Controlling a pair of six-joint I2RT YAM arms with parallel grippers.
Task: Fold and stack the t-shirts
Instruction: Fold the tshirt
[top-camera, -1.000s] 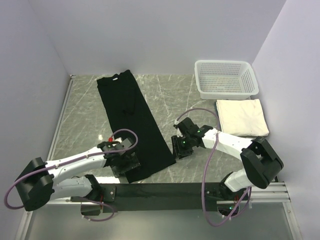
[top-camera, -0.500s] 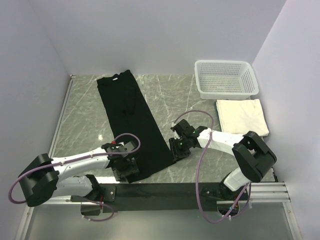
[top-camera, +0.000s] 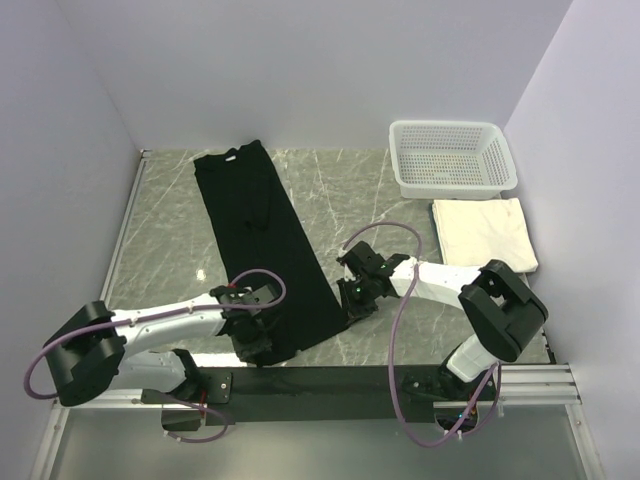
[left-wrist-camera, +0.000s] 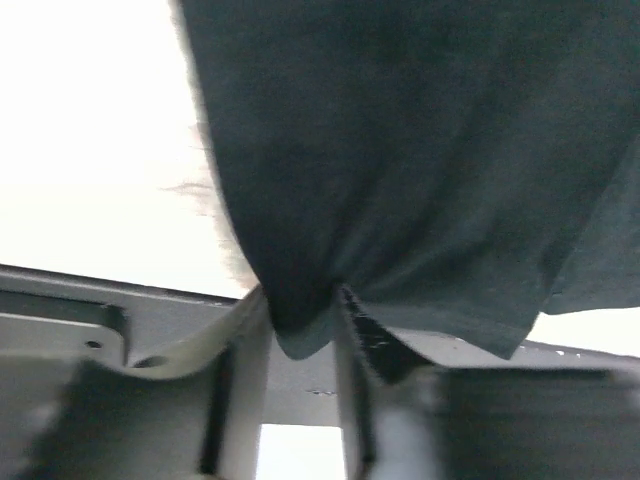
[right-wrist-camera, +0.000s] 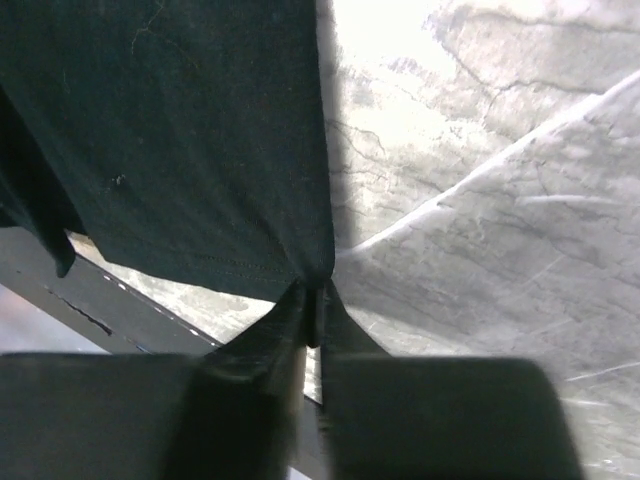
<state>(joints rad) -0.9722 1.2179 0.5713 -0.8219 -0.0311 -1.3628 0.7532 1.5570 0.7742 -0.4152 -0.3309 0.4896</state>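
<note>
The black t-shirt lies as a long narrow strip, running from the back left down toward the front edge. My left gripper is at the strip's near left hem corner. In the left wrist view the dark cloth bunches between the fingers, so the left gripper is still closing on it. My right gripper is at the near right hem corner. In the right wrist view it pinches the corner of the black cloth. The cream-white t-shirt lies folded at the right.
A white mesh basket stands at the back right, just behind the cream t-shirt. The black mounting rail runs along the table's near edge, close under the hem. Walls close in the left, back and right sides.
Both grippers moved toward the table's near edge, onto the black t-shirt's near hem corners. The right one then closed on the cloth; the left one is still closing.
</note>
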